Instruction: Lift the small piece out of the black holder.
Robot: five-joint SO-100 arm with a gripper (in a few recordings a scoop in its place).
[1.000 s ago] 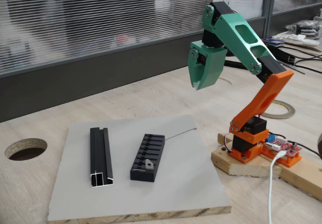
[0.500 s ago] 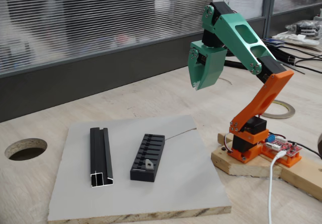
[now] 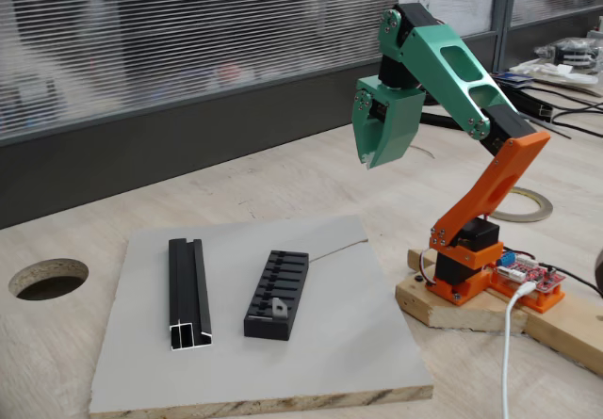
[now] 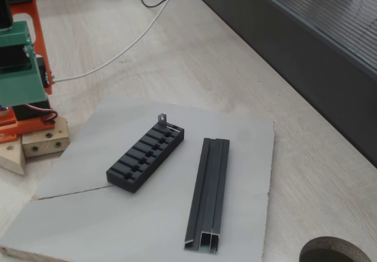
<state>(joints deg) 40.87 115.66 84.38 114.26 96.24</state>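
Note:
The black holder [image 3: 284,270] lies on a grey board [image 3: 349,344], with crosswise slots along its top. The small piece [image 3: 280,303], a grey metal tab with a hole, stands in the slot at the holder's near end in a fixed view. In the other fixed view the small piece [image 4: 162,119] sticks up from the far end of the holder [image 4: 141,159]. My green gripper [image 3: 370,161] hangs high above the table, up and to the right of the holder, pointing down, shut and holding nothing.
A longer black channel rail [image 3: 188,292] lies left of the holder on the board; in the other fixed view the rail [image 4: 209,194] is on the right. The arm's orange base sits on a wooden block [image 3: 443,306]. A round hole [image 3: 47,278] is cut in the table.

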